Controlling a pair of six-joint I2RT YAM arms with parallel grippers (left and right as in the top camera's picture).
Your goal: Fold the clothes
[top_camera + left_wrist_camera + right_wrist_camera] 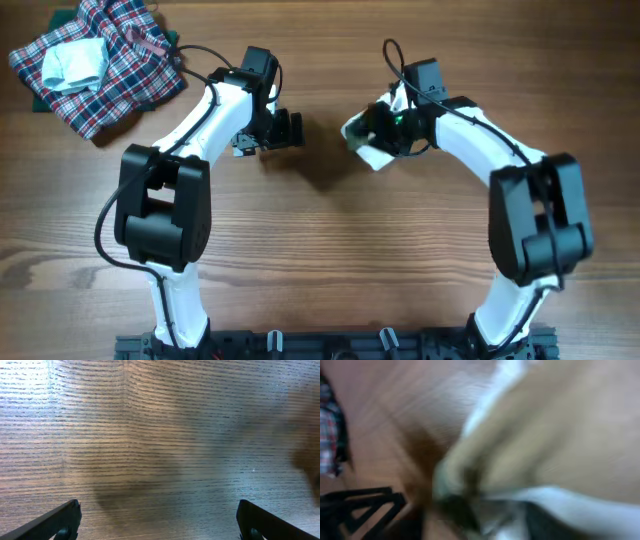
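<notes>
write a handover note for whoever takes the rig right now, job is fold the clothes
Left end effector: open, empty, over bare table.
Right end effector: at the garment; the wrist view is too blurred to tell whether it grips.
Garment: a bunched white and tan lump, centre right, not flat.
Plaid heap: far left corner, apart from both end effectors.
Done: one pale cloth folded, on the plaid heap.
Left: probably spread the garment flat, then fold it.

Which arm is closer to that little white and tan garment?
Right. The right end effector is at the garment; the left end effector sits apart from it, over the table.
</notes>
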